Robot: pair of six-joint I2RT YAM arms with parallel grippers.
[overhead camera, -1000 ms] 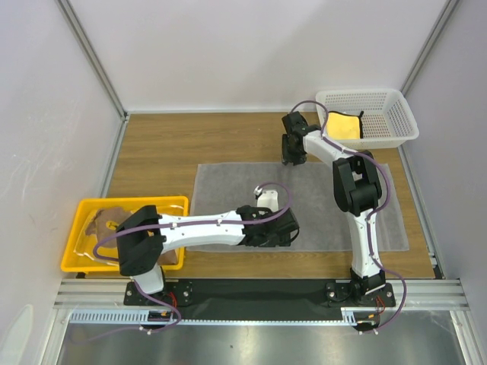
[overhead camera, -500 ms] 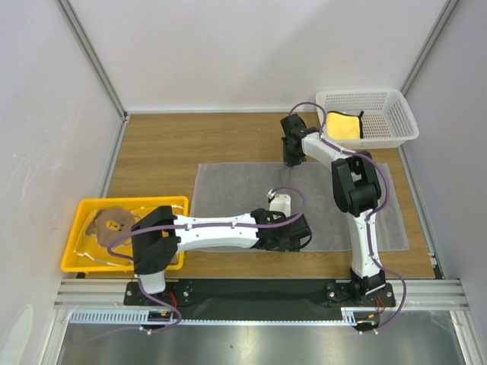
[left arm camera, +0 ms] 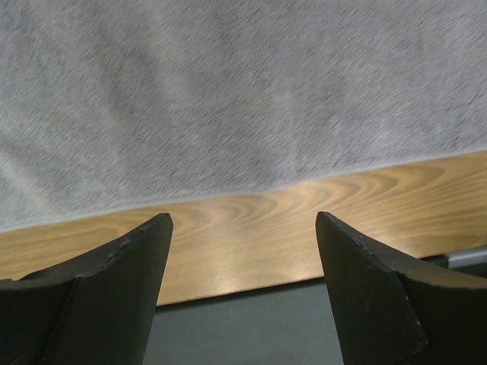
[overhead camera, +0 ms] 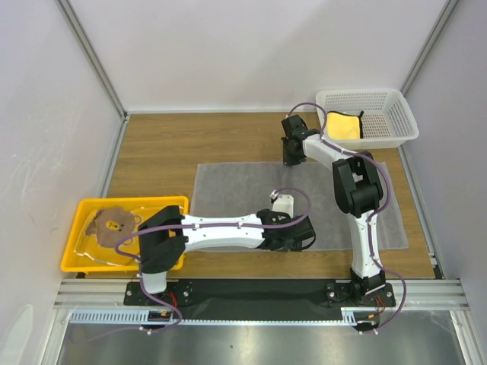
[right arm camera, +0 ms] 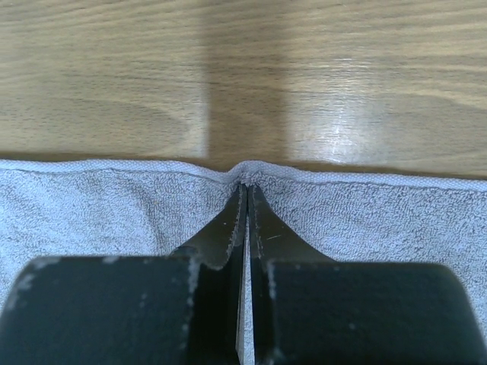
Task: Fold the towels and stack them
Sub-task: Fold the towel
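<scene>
1. The grey towel [overhead camera: 243,190] lies spread flat on the table [overhead camera: 160,148].
2. The right claw [right arm camera: 245,187] is closed tight, pinching the grey towel's far edge.
3. The left claw [left arm camera: 243,220] gapes wide over the towel's near edge, gripping nothing.
4. The yellow towel [overhead camera: 344,125] sits in the white basket [overhead camera: 388,141]; the bear towel [overhead camera: 112,222] lies in the yellow tray [overhead camera: 72,262].

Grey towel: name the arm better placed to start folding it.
Right. The right pincer is shut on the far edge of the grey towel, bunching the hem, ready to lift. The left pincer hangs open by the near edge, gripping nothing.
</scene>
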